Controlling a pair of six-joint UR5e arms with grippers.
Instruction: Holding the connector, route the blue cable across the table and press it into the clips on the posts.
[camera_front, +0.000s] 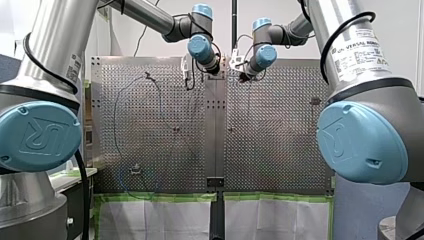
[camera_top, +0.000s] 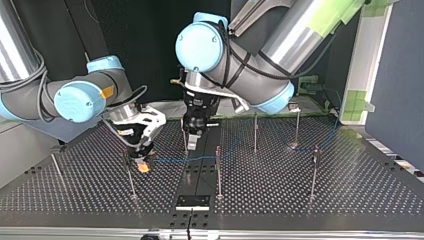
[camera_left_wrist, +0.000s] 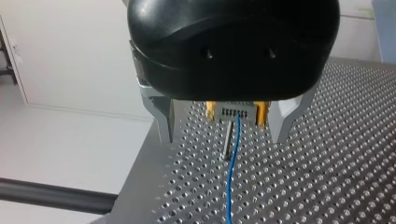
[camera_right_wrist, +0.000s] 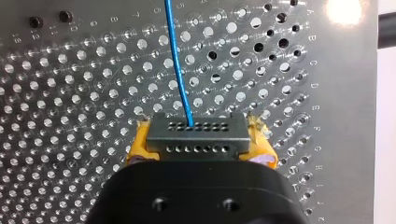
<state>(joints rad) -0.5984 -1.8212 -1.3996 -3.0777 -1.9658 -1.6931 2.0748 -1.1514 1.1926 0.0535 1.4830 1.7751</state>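
My right gripper (camera_right_wrist: 201, 145) is shut on the grey connector (camera_right_wrist: 196, 133), with a yellow pad at each end of it. The blue cable (camera_right_wrist: 177, 60) leaves the connector's face and runs away over the perforated table. In the top view, my right gripper (camera_top: 143, 165) holds the connector low over the table beside a post (camera_top: 131, 180). From there the cable (camera_top: 180, 159) stretches toward another post (camera_top: 218, 170). My left gripper (camera_left_wrist: 223, 140) hangs open just above the cable (camera_left_wrist: 232, 177), metal fingers (camera_left_wrist: 166, 123) wide apart, facing the connector (camera_left_wrist: 233, 113). In the top view, my left gripper (camera_top: 192, 142) sits near the table's middle.
Several thin posts with clips stand on the table (camera_top: 300, 200), such as two (camera_top: 255, 132) (camera_top: 297, 127) toward the back and one (camera_top: 314, 172) at the top view's right. A black plate (camera_top: 192, 202) lies at the near edge. A cable loop (camera_front: 116, 125) crosses the front view's left panel.
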